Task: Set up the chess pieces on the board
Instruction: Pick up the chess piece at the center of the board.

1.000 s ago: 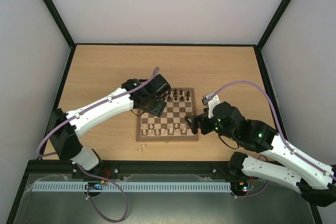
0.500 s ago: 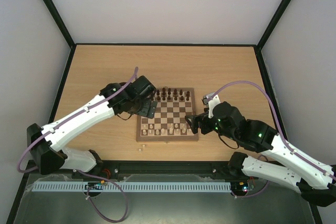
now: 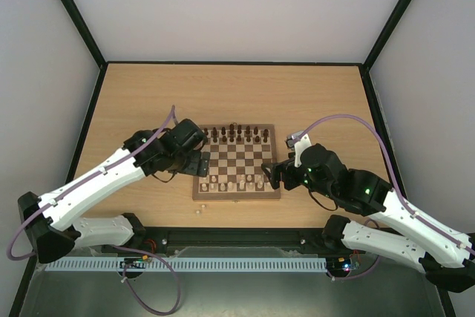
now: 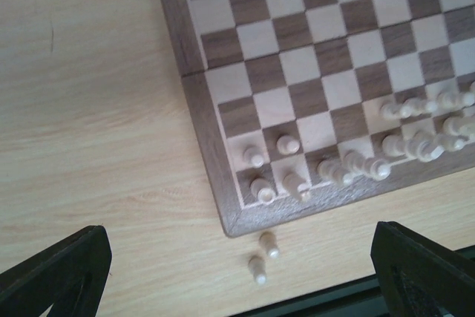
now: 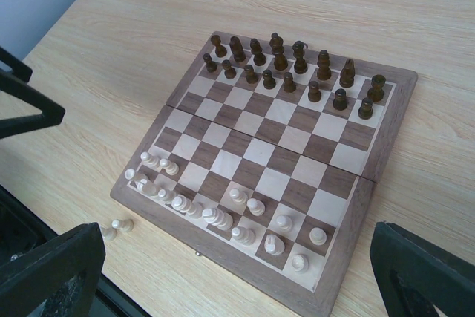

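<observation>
Chess pieces point(image 5: 289, 82) line both ends of the board point(image 5: 392, 128), which lies between my left gripper point(image 3: 200, 163) and right gripper point(image 3: 272, 174), both spread empty. Left wrist shows two pale pieces point(image 4: 263, 256) off-board; overhead barely does.

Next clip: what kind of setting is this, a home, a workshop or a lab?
Probably a lab test cell: a wooden table boxed in by plain white panels on black framing, with a left arm and right arm bolted at its near edge, facing a board.

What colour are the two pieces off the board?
Those two pieces are pale beige; left wrist view shows best.
</observation>
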`<action>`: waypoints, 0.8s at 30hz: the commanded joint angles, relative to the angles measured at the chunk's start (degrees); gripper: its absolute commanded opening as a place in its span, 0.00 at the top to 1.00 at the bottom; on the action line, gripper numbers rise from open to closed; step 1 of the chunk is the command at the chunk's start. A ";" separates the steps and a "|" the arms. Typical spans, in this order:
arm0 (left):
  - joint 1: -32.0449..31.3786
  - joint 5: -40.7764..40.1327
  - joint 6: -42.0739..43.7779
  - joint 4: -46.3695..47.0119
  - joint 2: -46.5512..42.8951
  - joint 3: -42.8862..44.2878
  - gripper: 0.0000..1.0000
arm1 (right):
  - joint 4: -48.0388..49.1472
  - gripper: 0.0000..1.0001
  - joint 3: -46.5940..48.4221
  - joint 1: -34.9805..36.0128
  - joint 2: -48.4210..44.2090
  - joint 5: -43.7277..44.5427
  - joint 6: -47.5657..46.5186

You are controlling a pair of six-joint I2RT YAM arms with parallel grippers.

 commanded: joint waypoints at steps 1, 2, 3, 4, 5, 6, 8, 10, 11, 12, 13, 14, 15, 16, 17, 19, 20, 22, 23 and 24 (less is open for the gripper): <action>-0.78 1.12 -3.11 -2.33 -1.86 -2.71 0.01 | 0.23 0.01 -0.51 -0.11 -0.03 0.33 -0.23; -1.07 1.13 -3.63 -2.54 -2.26 -3.13 0.01 | 0.32 0.01 -0.57 -0.08 0.00 0.26 -0.28; -1.34 1.11 -4.08 -2.67 -2.59 -3.51 0.01 | 0.34 0.01 -0.59 -0.11 0.01 0.17 -0.28; -1.65 1.17 -4.64 -2.82 -2.96 -3.87 0.01 | 0.34 0.01 -0.55 -0.12 -0.02 0.16 -0.28; -2.03 1.28 -5.07 -2.98 -3.29 -4.21 0.01 | 0.32 0.01 -0.59 -0.09 0.01 0.08 -0.28; -2.43 1.35 -5.51 -3.11 -3.52 -4.47 0.01 | 0.34 0.02 -0.59 -0.14 0.01 0.07 -0.28; -3.19 1.38 -6.30 -3.43 -3.98 -5.18 0.01 | 0.32 0.01 -0.59 -0.10 0.01 0.07 -0.28; -3.81 1.39 -6.88 -3.53 -4.28 -5.81 0.01 | 0.27 0.01 -0.57 -0.13 -0.07 0.09 -0.28; -4.08 1.46 -7.02 -3.43 -4.43 -6.11 0.01 | 0.30 0.01 -0.59 -0.08 -0.08 0.07 -0.22; -4.56 1.48 -7.19 -3.14 -4.62 -6.43 0.01 | 0.27 0.01 -0.55 -0.06 -0.08 0.10 -0.24; -4.94 1.48 -7.41 -2.96 -4.72 -6.68 0.01 | 0.33 0.01 -0.56 -0.08 -0.08 0.07 -0.21; -5.29 1.48 -7.61 -2.82 -4.89 -6.95 0.01 | 0.32 0.01 -0.59 -0.12 -0.08 0.08 -0.20; -5.60 1.47 -7.92 -2.67 -5.06 -7.16 0.01 | 0.32 0.01 -0.59 -0.10 -0.08 0.07 -0.20; -5.80 1.67 -8.07 -2.50 -5.22 -7.47 0.01 | 0.26 0.01 -0.58 -0.06 -0.03 0.11 -0.20; -5.91 2.05 -8.25 -2.14 -5.41 -7.81 0.01 | 0.23 0.01 -0.56 -0.10 0.01 0.15 -0.20; -6.15 2.78 -8.44 -1.33 -5.81 -8.63 0.01 | 0.16 0.01 -0.59 -0.10 0.01 0.39 -0.06; -6.33 3.04 -8.65 -1.10 -5.88 -9.03 0.01 | 0.14 0.01 -0.58 -0.10 0.05 0.42 -0.03; -7.05 2.67 -9.39 -0.80 -5.89 -9.95 0.01 | 0.07 0.01 -0.55 -0.09 0.10 0.46 -0.02; -7.52 2.57 -9.87 -0.59 -5.89 -10.42 0.01 | 0.12 0.01 -0.59 -0.07 0.10 0.43 -0.02; -8.23 2.47 -10.33 -0.37 -5.93 -10.86 0.01 | 0.14 0.01 -0.59 -0.10 0.01 0.43 -0.02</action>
